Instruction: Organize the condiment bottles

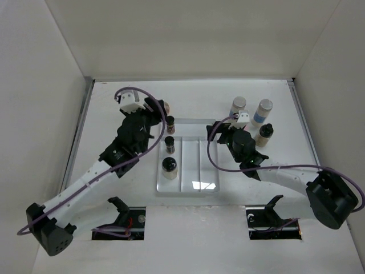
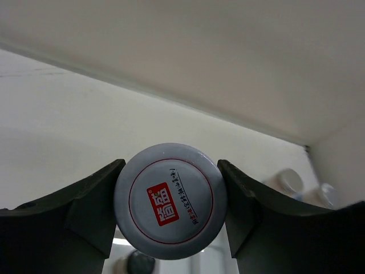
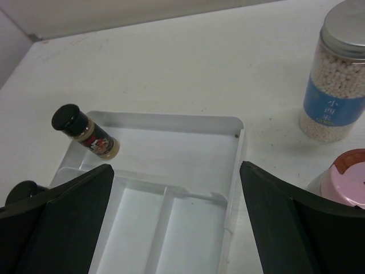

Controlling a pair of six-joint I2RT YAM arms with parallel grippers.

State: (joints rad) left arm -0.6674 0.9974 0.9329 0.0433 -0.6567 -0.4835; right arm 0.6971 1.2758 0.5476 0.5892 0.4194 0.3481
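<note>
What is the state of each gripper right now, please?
Left gripper: closed on a white-lidded jar with a red label on its lid.
Right gripper: open, empty, above the white divided tray.

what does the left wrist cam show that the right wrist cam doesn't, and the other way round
Only the left wrist view: a white-lidded jar with a red label on its lid, clamped by the left gripper.
Only the right wrist view: a silver-lidded jar with a blue label, a pink-capped bottle, and the right gripper open above the tray.
Both: the white tabletop, the enclosure wall, and the white divided tray with a black-capped spice bottle.
</note>
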